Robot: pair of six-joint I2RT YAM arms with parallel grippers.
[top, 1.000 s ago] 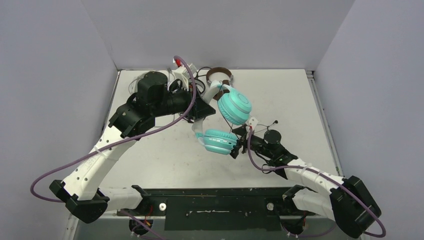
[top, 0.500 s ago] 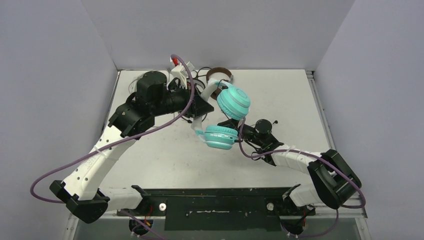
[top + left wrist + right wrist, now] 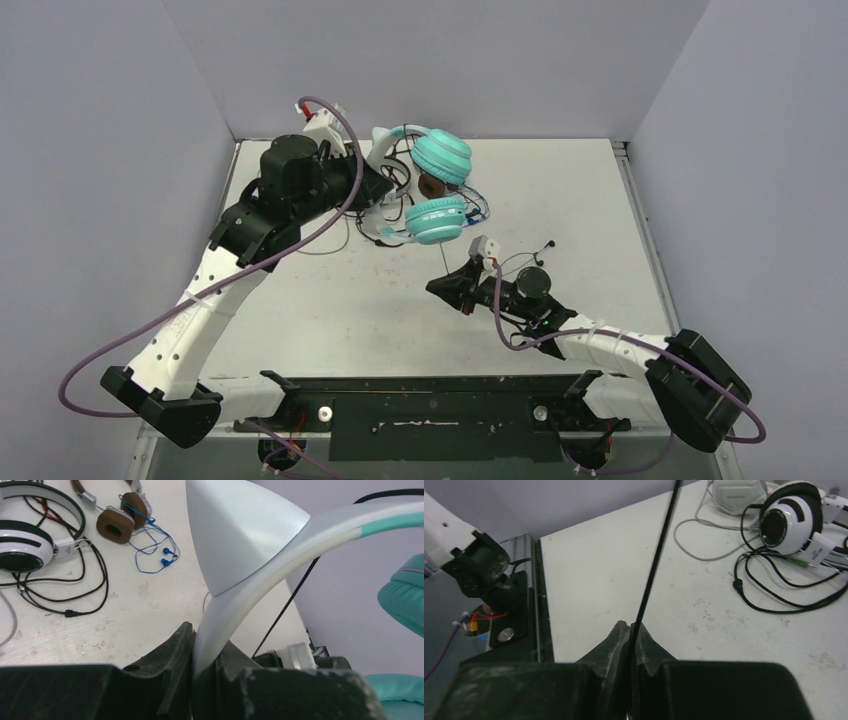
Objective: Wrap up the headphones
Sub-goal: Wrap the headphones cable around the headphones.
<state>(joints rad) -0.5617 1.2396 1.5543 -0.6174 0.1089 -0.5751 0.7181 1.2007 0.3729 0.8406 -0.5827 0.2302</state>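
My left gripper (image 3: 202,652) is squeezed tight on the white band (image 3: 235,605) of the teal headphones (image 3: 441,157). It holds them up in the air over the far side of the counter (image 3: 560,190). One teal cup sits higher and the other hangs just below it.

My right gripper (image 3: 630,632) is pinched shut on a thin black cable (image 3: 647,580). The cable runs straight up from the gripper toward the teal headphones. This gripper is near the middle of the counter, apart from the cups.

The brown headphones (image 3: 116,525) lie on the counter with the cable of some blue earbuds (image 3: 155,555) in loose loops beside them. The black-and-white headphones (image 3: 27,550) lie next to them.
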